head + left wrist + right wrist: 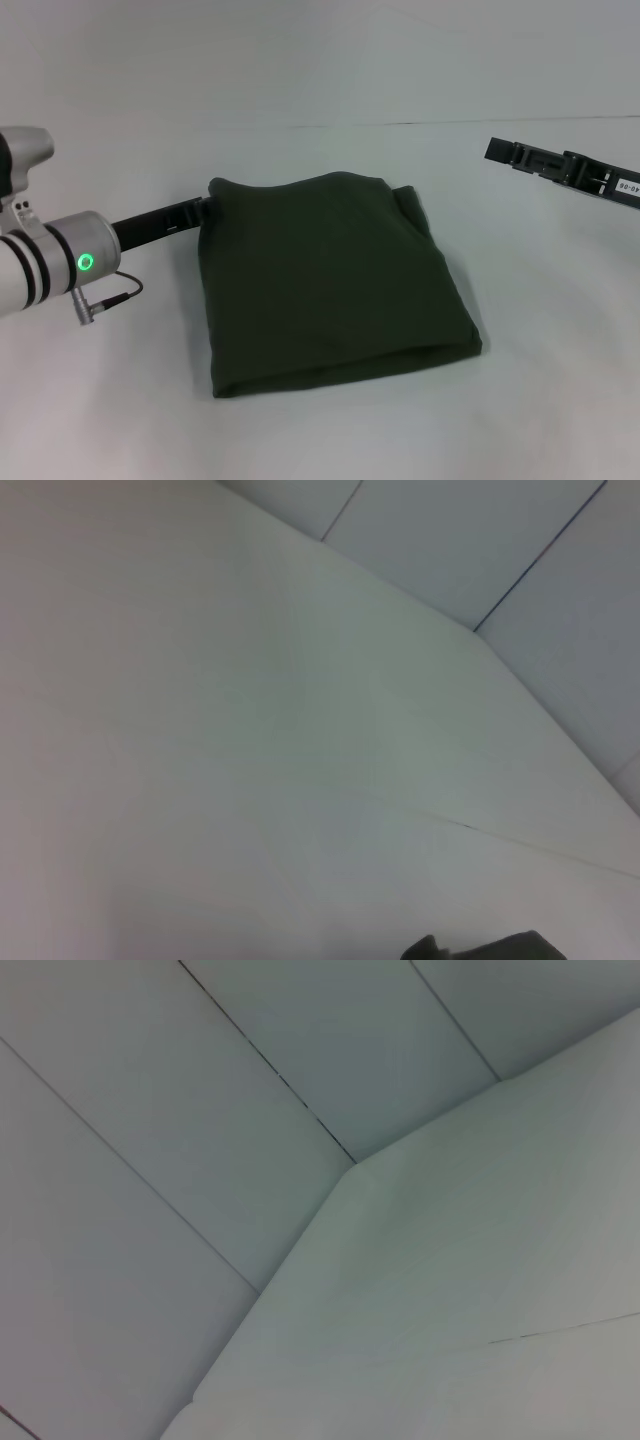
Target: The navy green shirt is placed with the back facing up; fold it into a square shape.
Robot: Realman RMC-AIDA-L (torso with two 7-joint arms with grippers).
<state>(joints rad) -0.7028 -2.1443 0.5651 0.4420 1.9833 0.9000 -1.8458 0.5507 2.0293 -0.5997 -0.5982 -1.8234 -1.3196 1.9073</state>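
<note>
The navy green shirt [325, 280] lies folded into a rough square in the middle of the white table, plain side up, with no lettering showing. My left gripper [198, 211] reaches in low from the left and touches the shirt's far left corner. A dark bit of the shirt [490, 948] shows at the edge of the left wrist view. My right gripper [500, 152] hangs at the far right, apart from the shirt. The right wrist view shows only table and wall.
The white table [320, 430] spreads on all sides of the shirt. Its far edge meets a pale panelled wall [320, 60]. A thin cable [120, 290] loops off my left wrist.
</note>
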